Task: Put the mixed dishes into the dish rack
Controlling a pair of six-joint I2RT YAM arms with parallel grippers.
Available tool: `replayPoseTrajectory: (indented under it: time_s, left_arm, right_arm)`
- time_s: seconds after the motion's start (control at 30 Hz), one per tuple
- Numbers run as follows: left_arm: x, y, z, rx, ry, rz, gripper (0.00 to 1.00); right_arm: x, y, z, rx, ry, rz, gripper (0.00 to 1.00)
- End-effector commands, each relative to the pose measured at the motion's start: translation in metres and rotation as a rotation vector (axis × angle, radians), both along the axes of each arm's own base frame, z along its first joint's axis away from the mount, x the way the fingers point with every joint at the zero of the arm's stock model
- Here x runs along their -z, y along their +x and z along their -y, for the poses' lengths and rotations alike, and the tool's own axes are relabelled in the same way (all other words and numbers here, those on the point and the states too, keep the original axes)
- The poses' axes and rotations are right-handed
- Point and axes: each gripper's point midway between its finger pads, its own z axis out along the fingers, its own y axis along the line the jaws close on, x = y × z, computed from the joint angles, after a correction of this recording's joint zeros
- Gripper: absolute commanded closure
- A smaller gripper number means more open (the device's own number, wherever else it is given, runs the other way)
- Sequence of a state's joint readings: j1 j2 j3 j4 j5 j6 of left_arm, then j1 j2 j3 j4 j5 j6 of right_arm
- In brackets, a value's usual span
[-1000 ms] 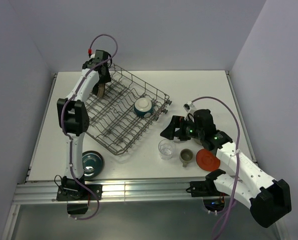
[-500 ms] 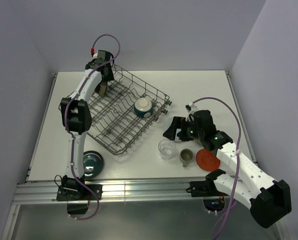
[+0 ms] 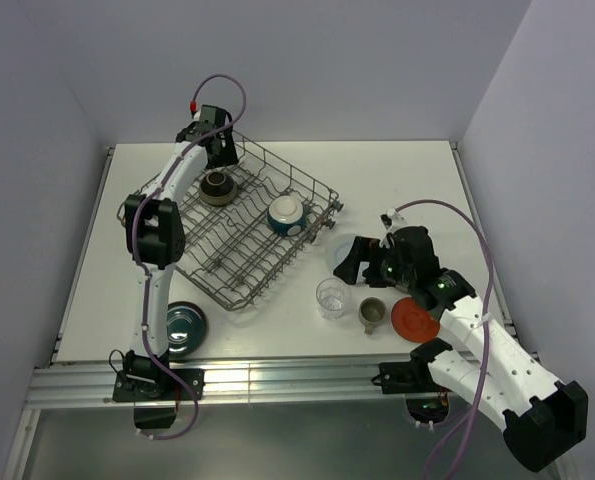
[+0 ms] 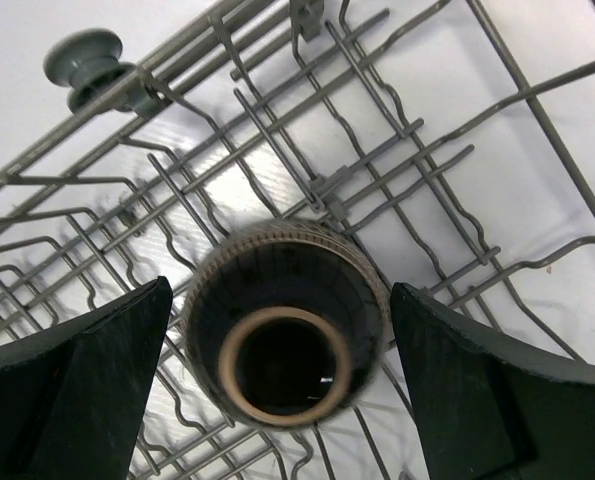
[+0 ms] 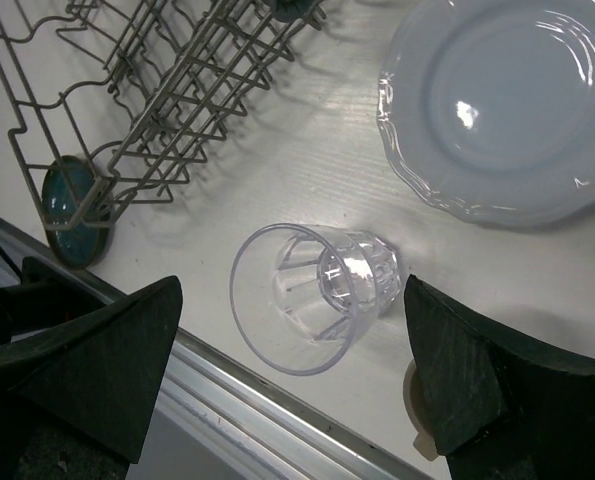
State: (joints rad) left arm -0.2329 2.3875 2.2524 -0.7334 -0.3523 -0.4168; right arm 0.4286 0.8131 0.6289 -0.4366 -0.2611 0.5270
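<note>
The dish rack (image 3: 247, 225) lies on the table's left half. A brown bowl (image 3: 217, 187) rests upside down in its far corner, and a cream bowl (image 3: 287, 213) sits further right in it. My left gripper (image 3: 220, 150) hangs open just above the brown bowl (image 4: 287, 320), whose foot ring faces the camera between the spread fingers (image 4: 77, 385). My right gripper (image 3: 362, 265) is open above the clear glass (image 3: 330, 297), which stands on the table (image 5: 317, 295). The pale blue plate (image 3: 347, 243) lies behind it and also shows in the right wrist view (image 5: 507, 110).
A grey mug (image 3: 372, 314) and a red-orange saucer (image 3: 414, 319) sit right of the glass. The dark teal dish (image 3: 184, 325) lies at the front left by the left arm's base. The rack's near corner (image 5: 167, 120) is close to the glass. The table's front rail (image 3: 277, 380) runs below.
The left gripper let go of the brown bowl, which now lies in the rack, and moved slightly right. The right gripper moved back right, uncovering the pale blue plate.
</note>
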Motion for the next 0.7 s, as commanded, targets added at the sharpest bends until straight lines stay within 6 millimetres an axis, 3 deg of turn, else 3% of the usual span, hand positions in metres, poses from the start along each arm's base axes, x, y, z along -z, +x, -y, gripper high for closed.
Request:
replayPoseTrajectory:
  time_s: [0.0,0.13,0.33,0.43,0.47,0.53,0.57,0.67]
  left_arm:
    - [-0.038,0.004,0.012,0.015,-0.066,0.085,0.03]
    - [-0.067,-0.003,0.018,0.022,-0.119,0.131,0.02]
    - [-0.123,-0.038,0.032,0.044,-0.212,0.18,0.03]
    - [-0.148,-0.07,0.039,0.06,-0.27,0.217,0.04]
    - [-0.153,-0.093,0.045,0.083,-0.291,0.216,0.04]
    - [-0.16,-0.114,0.057,0.106,-0.333,0.241,0.04]
    - [-0.158,-0.135,0.058,0.122,-0.352,0.232,0.04]
    - [-0.158,-0.174,0.069,0.157,-0.408,0.234,0.05]
  right_arm:
    - [0.012,-0.005,0.013,0.091,-0.033,-0.047,0.02]
    - [0.03,-0.015,0.023,0.147,-0.089,-0.105,0.07]
    - [0.047,-0.018,0.023,0.167,-0.123,-0.151,0.18]
    - [0.05,-0.012,0.018,0.173,-0.113,-0.158,0.23]
    - [0.051,-0.013,0.016,0.166,-0.111,-0.161,0.25]
    - [0.057,-0.011,0.012,0.162,-0.119,-0.178,0.32]
    - [0.058,-0.013,0.009,0.147,-0.121,-0.182,0.34]
    - [0.063,-0.015,0.003,0.137,-0.14,-0.197,0.37]
